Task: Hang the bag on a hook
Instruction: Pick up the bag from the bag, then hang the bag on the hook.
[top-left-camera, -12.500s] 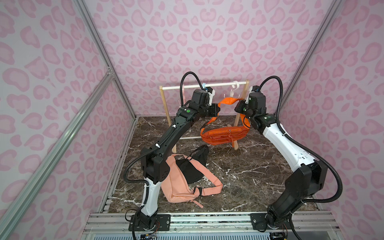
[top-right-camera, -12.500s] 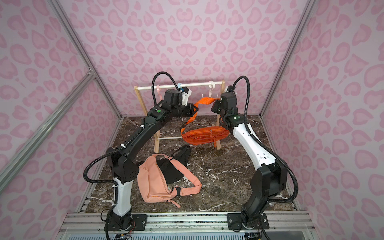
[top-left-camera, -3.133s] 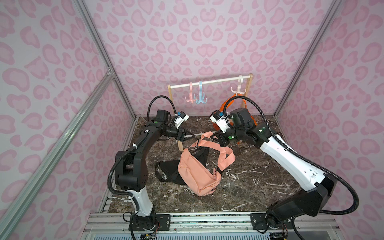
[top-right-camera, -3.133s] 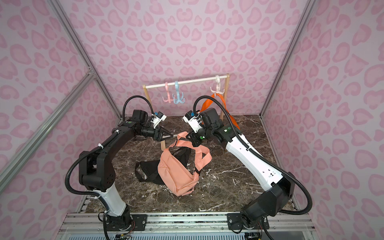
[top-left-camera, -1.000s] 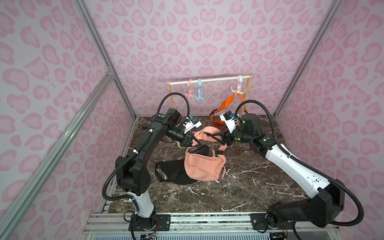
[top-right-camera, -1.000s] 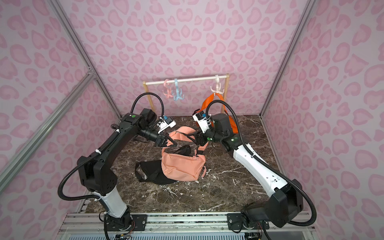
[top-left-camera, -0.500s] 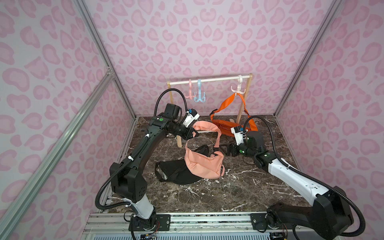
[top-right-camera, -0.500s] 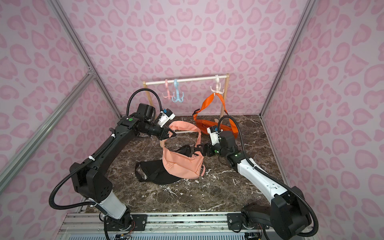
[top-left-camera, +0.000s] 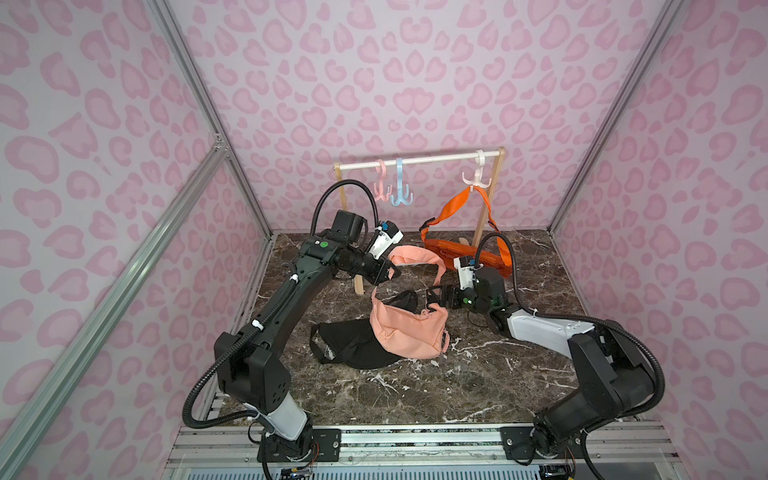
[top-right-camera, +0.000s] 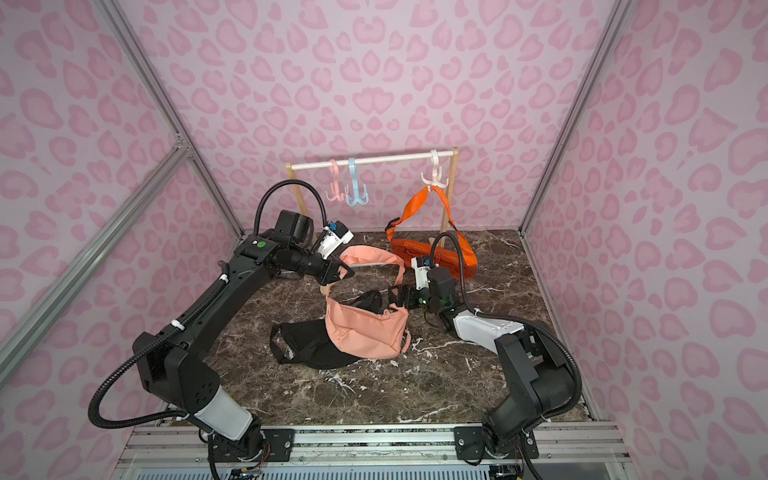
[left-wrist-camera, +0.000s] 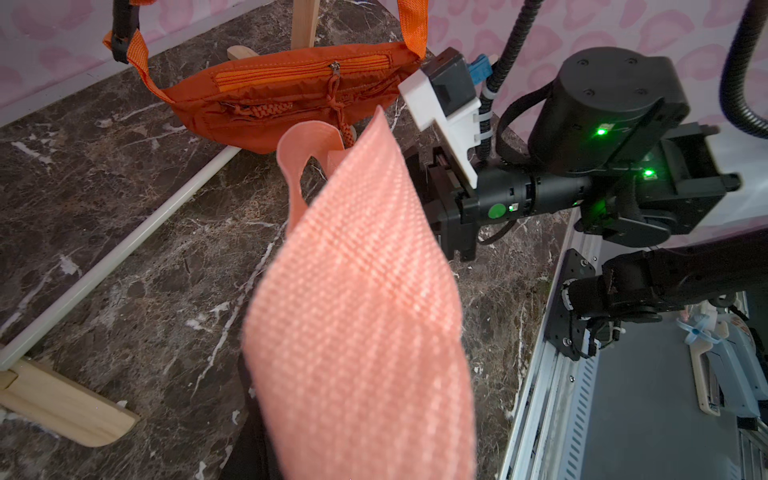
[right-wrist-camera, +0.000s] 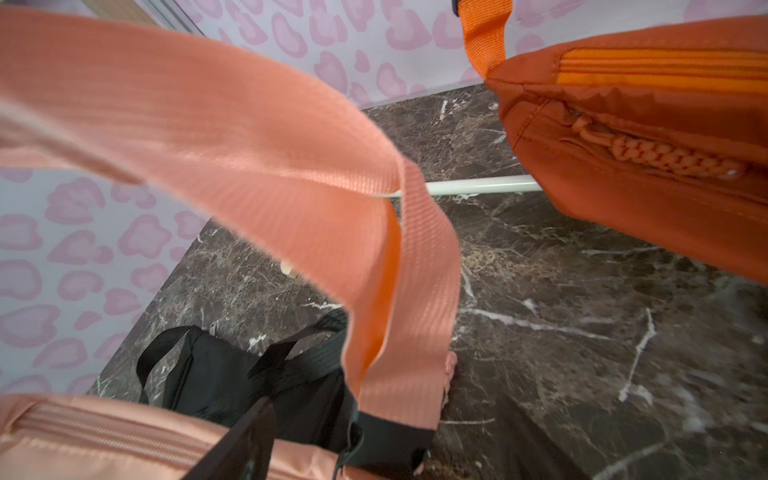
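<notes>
The salmon bag (top-left-camera: 409, 334) (top-right-camera: 365, 332) rests on the marble table, partly on top of a black bag (top-left-camera: 353, 347). Its strap (top-left-camera: 415, 259) (left-wrist-camera: 361, 311) rises in a loop to my left gripper (top-left-camera: 388, 272) (top-right-camera: 343, 270), which is shut on it above the table. My right gripper (top-left-camera: 436, 297) (top-right-camera: 395, 300) is low at the bag's right end and open. One dark finger (right-wrist-camera: 245, 440) shows beside the strap's black buckle end (right-wrist-camera: 386, 440). On the rack's rail hang a free pink hook (top-left-camera: 381, 189) and a free blue hook (top-left-camera: 400, 193).
An orange bag (top-left-camera: 461, 253) (left-wrist-camera: 291, 95) (right-wrist-camera: 644, 124) hangs by its strap from the white hook (top-left-camera: 478, 180) at the rail's right end, just behind my right wrist. The rack's wooden posts (top-left-camera: 484, 212) and feet (left-wrist-camera: 62, 403) stand at the back of the table.
My right gripper has dropped from mid-air to near the table and opened wider. The bag's body has stayed on the table, while my left gripper has taken hold of the strap.
</notes>
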